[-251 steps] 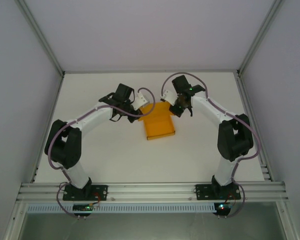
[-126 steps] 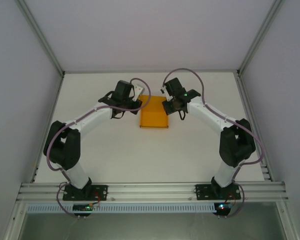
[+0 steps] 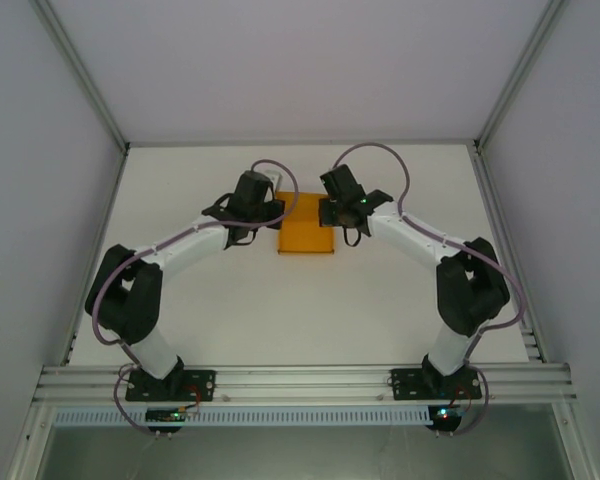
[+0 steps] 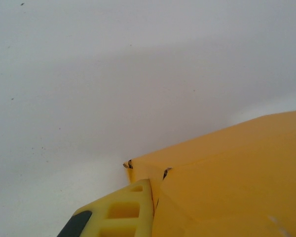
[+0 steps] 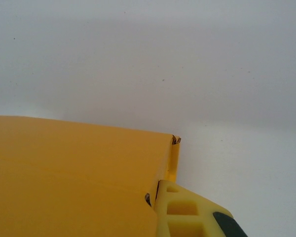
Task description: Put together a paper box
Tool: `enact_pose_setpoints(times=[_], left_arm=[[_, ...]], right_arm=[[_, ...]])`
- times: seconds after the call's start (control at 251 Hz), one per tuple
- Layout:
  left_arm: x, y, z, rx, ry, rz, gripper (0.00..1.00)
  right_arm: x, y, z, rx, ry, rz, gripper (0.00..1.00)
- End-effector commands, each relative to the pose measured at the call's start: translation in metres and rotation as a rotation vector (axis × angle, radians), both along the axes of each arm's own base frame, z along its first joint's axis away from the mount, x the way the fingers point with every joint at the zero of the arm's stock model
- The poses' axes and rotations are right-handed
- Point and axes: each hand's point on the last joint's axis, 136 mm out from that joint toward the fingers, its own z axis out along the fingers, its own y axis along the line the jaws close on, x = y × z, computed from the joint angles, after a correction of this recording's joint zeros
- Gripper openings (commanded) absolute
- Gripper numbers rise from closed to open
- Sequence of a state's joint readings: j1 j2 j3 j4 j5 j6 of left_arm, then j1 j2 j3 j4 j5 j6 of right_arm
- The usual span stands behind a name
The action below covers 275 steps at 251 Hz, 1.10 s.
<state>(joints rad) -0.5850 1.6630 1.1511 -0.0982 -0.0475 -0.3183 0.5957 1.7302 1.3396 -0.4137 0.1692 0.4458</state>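
Observation:
The orange-yellow paper box is held up above the white table, between the two arms at mid-depth. My left gripper is at its left edge and my right gripper at its right edge. In the left wrist view the paper box covers the lower right. One yellow finger lies against its side wall, and the left gripper is shut on that wall. In the right wrist view the paper box covers the lower left, with the right gripper shut on its side wall beside a yellow finger. Each second finger is hidden behind the card.
Grey walls with metal posts enclose the table on three sides. An aluminium rail carrying both arm bases runs along the near edge. Bare white table lies in front of the box and to both sides.
The box was skewed and nearer the front a second ago; now it is square and farther back. Both grippers have turned at its sides, and the right jaws closed slightly.

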Motion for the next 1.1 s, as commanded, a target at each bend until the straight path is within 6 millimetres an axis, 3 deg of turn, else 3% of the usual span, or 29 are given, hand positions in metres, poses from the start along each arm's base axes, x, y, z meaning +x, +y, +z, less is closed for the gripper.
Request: enact_pose_setpoints(times=[0.0,0.351,0.559,0.754,0.914,1.094], left_arm=[[-0.002,-0.022,0.023,-0.180,-0.009,0.015,0.01],[0.007,-0.035,0.022,-0.339,0.043,0.088,0.00],[0.013,-0.037,0.004,-0.329,0.055,0.112,0.00],[0.013,-0.035,-0.028,-0.271,0.093,0.120,0.00],[0.000,-0.027,-0.047,-0.209,0.107,0.097,0.00],[-0.016,-0.020,-0.048,-0.189,0.090,0.051,0.03]], right_arm=[[0.013,0.048,0.036,0.199,-0.084,0.048,0.04],[0.023,0.059,0.030,0.210,-0.106,0.013,0.04],[0.022,0.067,0.026,0.215,-0.106,0.028,0.04],[0.021,0.061,0.003,0.199,-0.075,0.020,0.04],[0.021,0.046,-0.011,0.161,-0.061,-0.010,0.04],[0.015,0.034,-0.028,0.141,-0.055,-0.041,0.04]])
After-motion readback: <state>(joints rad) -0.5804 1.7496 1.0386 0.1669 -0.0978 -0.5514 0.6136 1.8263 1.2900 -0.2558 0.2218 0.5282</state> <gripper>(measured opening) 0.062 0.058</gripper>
